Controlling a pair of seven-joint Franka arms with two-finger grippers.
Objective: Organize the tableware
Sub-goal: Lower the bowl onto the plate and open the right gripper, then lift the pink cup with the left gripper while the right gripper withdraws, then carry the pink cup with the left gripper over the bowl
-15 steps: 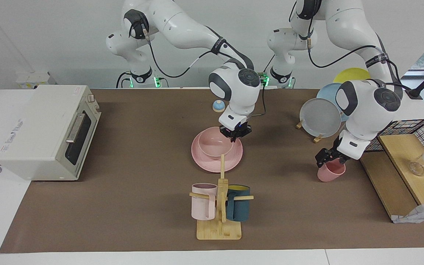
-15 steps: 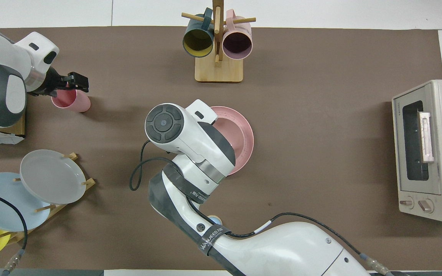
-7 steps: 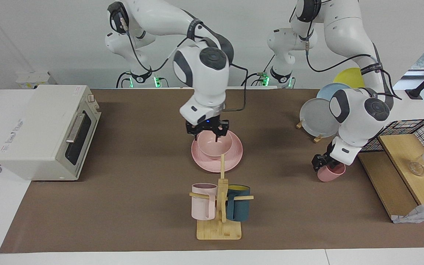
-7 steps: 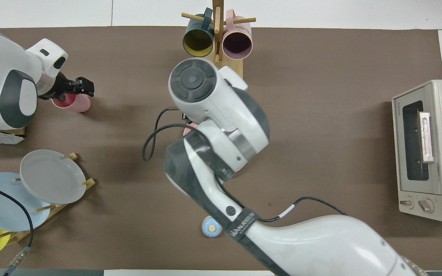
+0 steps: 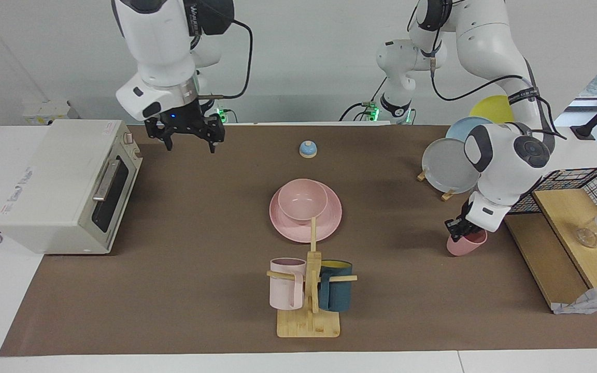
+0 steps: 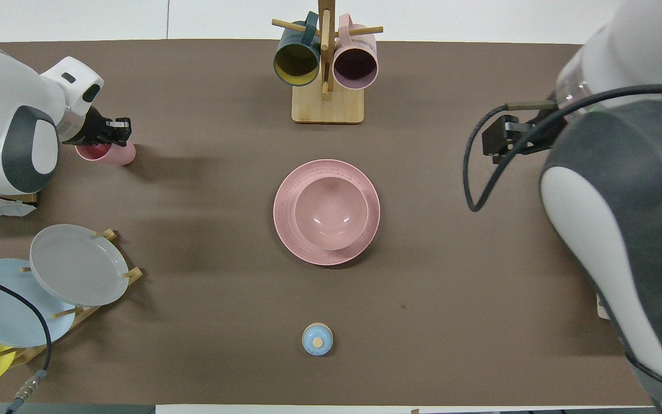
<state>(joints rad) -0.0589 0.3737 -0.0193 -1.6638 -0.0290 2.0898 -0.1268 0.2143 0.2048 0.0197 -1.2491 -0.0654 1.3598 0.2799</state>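
Right tool (image 5: 188,140) is raised over the counter (image 5: 174,269) at the right arm's end, just beside the white toaster oven (image 5: 65,184); fingers are spread wide, nothing held. Well apart from it, toward the counter's middle, the matte pink rounded bowl (image 5: 302,199) is seated in the wide flat matte pink plate (image 5: 332,220). Bowl (image 6: 331,211) is about centred on the plate (image 6: 285,198). Small blue round knobbed piece (image 5: 308,149) is set nearer to the robots than the plate. Wooden mug tree (image 5: 311,290) is placed farther from the robots than the plate, with a pale pink handled mug (image 5: 286,284) and a dark teal handled mug (image 5: 336,293) hung on its pegs. Left tool (image 5: 459,227) is lowered at the rim of the small matte pink tapered cup (image 5: 466,243), which is stood on the counter directly under the tool at the left arm's end; whether the fingers are closed on it cannot be told. Grey plate (image 5: 449,166) is racked nearer to the robots than this tool.
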